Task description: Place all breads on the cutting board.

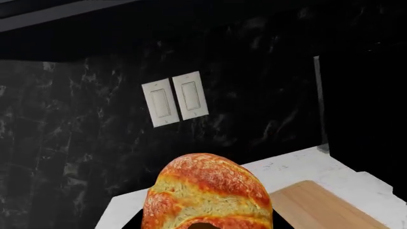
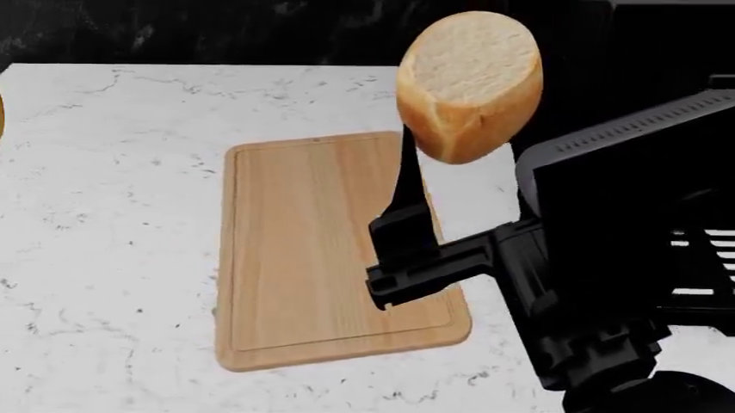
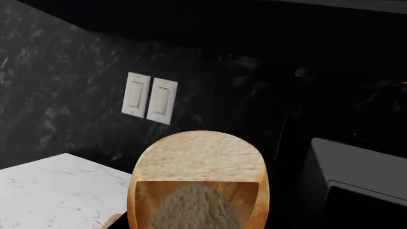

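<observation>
The right claw (image 2: 416, 185) is closed on the loaf chunk (image 2: 471, 84), holding it high in the air with its pale cut end turned toward the head camera. The chunk hangs over the far right corner of the cutting board (image 2: 299, 249), or just past that edge; from this angle I cannot say which. In the right wrist view the same chunk (image 3: 198, 181) fills the lower middle, with the wall switches (image 3: 149, 98) behind it.

The left claw itself is out of sight in the head view. In the left wrist view the round roll (image 1: 207, 195) sits close against the camera, probably held, with dark fingers showing at both sides. Its height suggests it is lifted off the counter (image 1: 299, 164), and a corner of the board (image 1: 324, 207) shows just beside it.

So nothing is done yet: the board is bare and both breads are off it. What remains is to bring each one down and let go.

Room is generous. The board lies in the middle of the counter (image 2: 103, 215), with open marble on its left and near sides. A dark appliance (image 2: 626, 172) crowds its right edge, so the right arm has less slack there. The board is large enough for both breads well apart.
</observation>
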